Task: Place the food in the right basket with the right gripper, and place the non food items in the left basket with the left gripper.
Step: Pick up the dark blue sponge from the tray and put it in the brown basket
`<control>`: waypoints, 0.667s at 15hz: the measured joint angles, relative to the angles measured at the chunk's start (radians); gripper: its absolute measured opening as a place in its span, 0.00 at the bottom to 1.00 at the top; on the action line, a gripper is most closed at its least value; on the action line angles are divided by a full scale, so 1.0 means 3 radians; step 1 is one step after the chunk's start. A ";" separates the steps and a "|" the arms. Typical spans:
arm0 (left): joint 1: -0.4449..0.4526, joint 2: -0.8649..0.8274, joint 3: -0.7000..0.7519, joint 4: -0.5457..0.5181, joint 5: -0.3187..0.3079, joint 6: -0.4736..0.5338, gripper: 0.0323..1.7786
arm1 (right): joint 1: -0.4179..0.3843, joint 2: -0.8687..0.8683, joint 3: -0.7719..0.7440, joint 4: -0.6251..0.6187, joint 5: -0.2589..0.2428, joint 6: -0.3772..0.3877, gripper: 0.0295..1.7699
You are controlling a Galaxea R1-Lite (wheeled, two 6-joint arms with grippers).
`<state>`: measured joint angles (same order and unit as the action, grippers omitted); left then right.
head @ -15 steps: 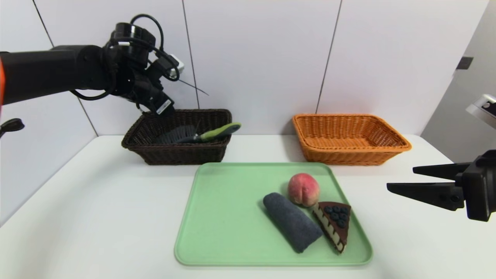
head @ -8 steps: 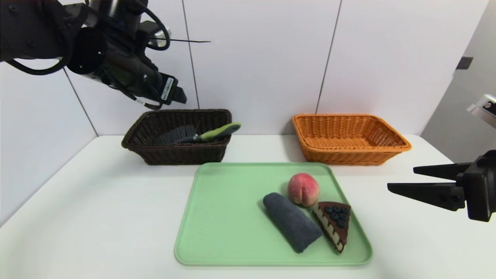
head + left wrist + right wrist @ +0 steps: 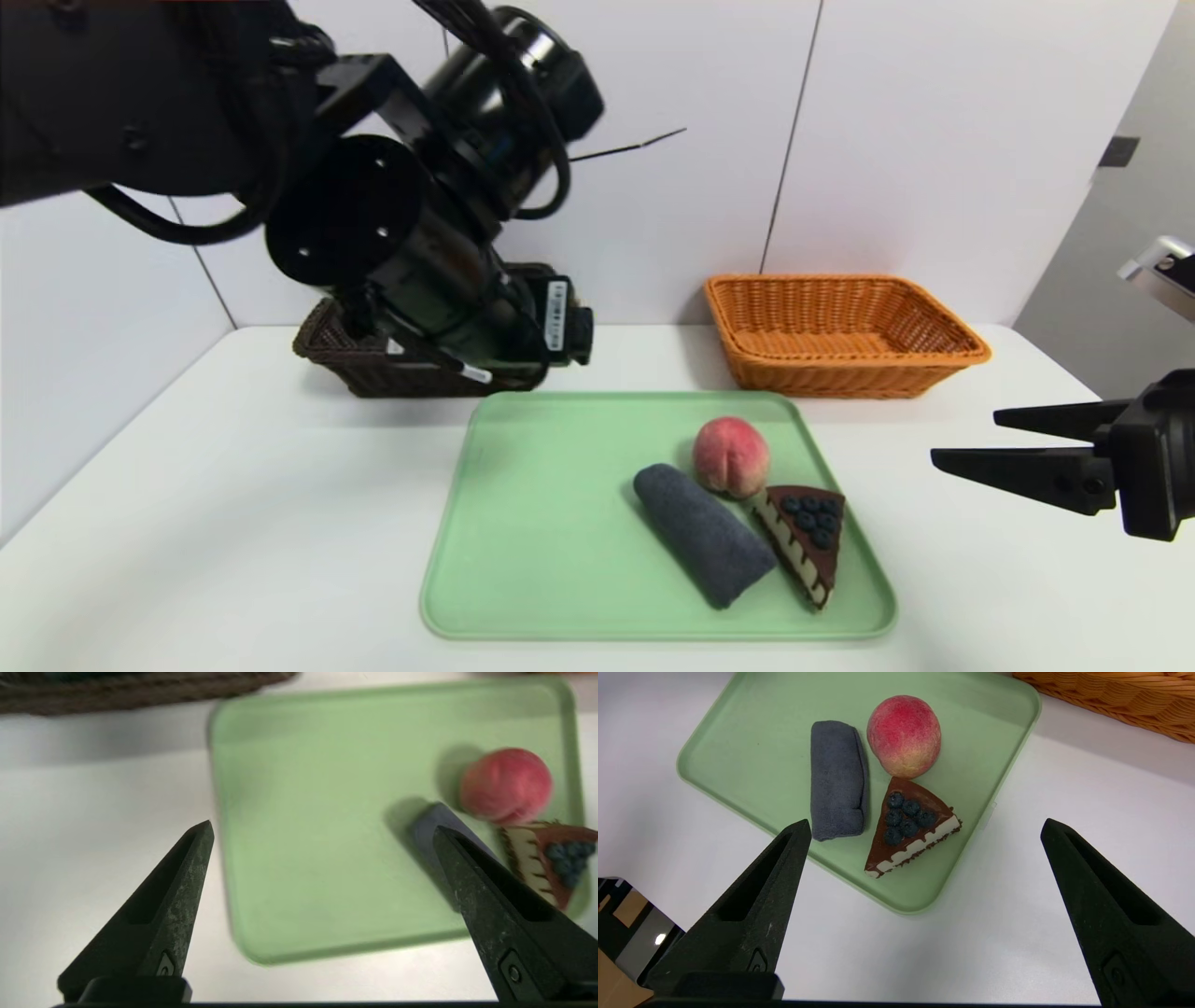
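Left gripper (image 3: 322,830) jaws spread, empty; rolled grey cloth (image 3: 432,821) beside one jaw. Risk: bumping the round pink peach (image 3: 507,784) alongside.

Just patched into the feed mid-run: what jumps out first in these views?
The left gripper, open and empty, looms in the upper left of the head view, hiding most of the dark basket. On the green tray at centre, a grey rolled towel, a peach and a blueberry cake slice lie close together. The right gripper waits open at the right, the orange basket behind.
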<state>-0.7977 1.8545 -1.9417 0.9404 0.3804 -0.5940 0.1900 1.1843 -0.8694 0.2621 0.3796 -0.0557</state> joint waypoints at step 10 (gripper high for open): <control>-0.0540 0.0807 -0.0051 0.0030 0.0016 -0.0716 0.95 | 0.0000 -0.0011 0.0052 0.0000 0.0000 0.0005 0.96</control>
<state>-0.9598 2.0966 -1.9570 0.9496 0.3853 -0.8087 0.1900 1.1811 -0.8538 0.2621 0.3796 -0.0543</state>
